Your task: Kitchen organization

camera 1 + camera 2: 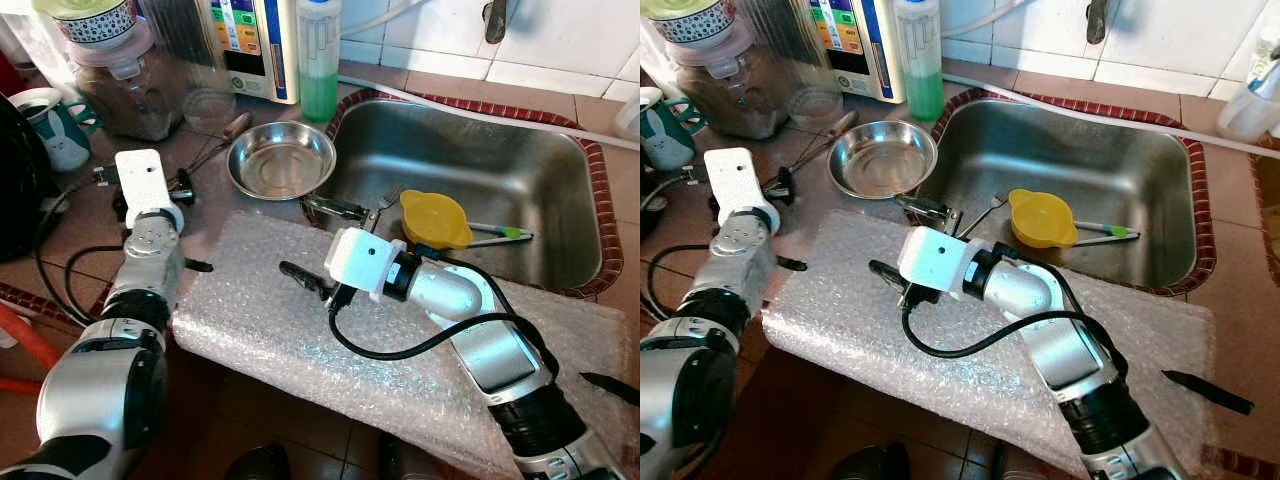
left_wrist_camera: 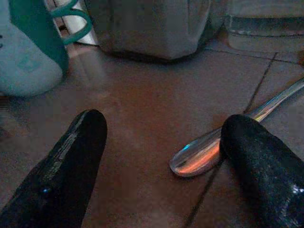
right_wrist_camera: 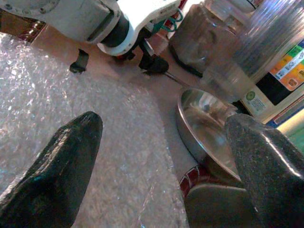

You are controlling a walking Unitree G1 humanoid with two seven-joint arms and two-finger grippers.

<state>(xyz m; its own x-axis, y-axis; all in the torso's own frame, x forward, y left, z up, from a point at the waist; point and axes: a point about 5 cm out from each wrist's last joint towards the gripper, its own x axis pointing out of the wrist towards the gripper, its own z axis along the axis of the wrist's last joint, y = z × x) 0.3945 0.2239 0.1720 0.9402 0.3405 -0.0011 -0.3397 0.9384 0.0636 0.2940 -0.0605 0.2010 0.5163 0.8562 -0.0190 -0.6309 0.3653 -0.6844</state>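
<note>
My left gripper [image 2: 161, 156] is open, low over the brown tiled counter. The tip of a metal spoon [image 2: 202, 154] lies beside one finger [image 2: 263, 166], touching or nearly so. My right gripper [image 3: 161, 156] is open above the bubble wrap sheet [image 1: 290, 340], pointing left past the empty steel bowl [image 1: 281, 160], nothing between its fingers. One fingertip [image 1: 300, 277] hangs over the wrap; the other reaches the sink's near left corner. In the steel sink [image 1: 520, 170] lie a yellow funnel-like cup [image 1: 434, 218], a green-handled utensil [image 1: 500, 232] and a fork [image 1: 378, 212].
A teal mug [image 1: 55, 125], a large lidded jar [image 1: 125, 80], a water purifier [image 1: 245, 45] and a green soap bottle [image 1: 318, 55] line the back of the counter. A black knife [image 1: 1205, 392] lies at the right, beside the wrap. Black cables trail off both arms.
</note>
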